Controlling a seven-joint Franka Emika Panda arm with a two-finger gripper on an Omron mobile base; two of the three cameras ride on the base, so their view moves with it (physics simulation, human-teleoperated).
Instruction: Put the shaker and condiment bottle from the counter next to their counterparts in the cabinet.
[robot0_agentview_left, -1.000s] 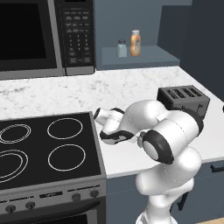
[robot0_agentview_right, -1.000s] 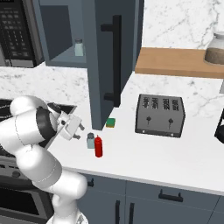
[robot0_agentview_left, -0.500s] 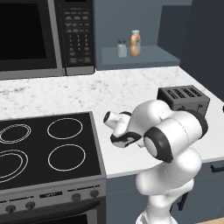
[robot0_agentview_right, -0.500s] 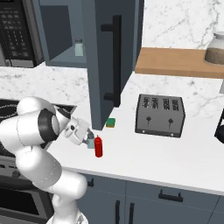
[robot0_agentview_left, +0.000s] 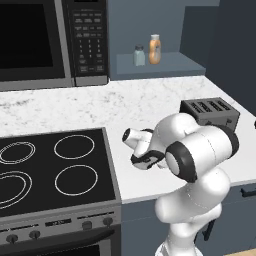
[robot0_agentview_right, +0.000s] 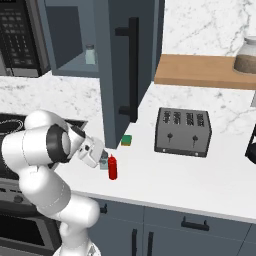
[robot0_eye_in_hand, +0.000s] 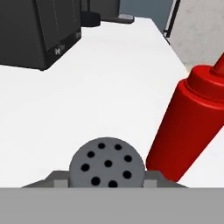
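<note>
The grey-blue shaker (robot0_agentview_right: 104, 161) stands on the white marble counter (robot0_agentview_right: 170, 177), touching or almost touching the red condiment bottle (robot0_agentview_right: 113, 166) on its right. In the hand view its holed grey cap (robot0_eye_in_hand: 107, 165) sits low and centred, with the red bottle (robot0_eye_in_hand: 192, 127) close beside it. My gripper (robot0_agentview_right: 101, 157) is down at the shaker, open, with a fingertip (robot0_eye_in_hand: 56, 178) on each side of the cap. In the cabinet niche (robot0_agentview_left: 160, 67) stand the paler shaker (robot0_agentview_left: 139, 55) and the orange-tan bottle (robot0_agentview_left: 155, 49).
The open cabinet door (robot0_agentview_right: 127, 70) hangs just behind the shaker, with a green sponge (robot0_agentview_right: 126, 140) at its foot. A black toaster (robot0_agentview_right: 182, 131) stands to the right. The stove (robot0_agentview_left: 50, 165) and microwave (robot0_agentview_left: 50, 40) are to the left.
The hand has swung from above the stove edge across to the shaker and come down around its cap. Shaker and red bottle have not moved.
</note>
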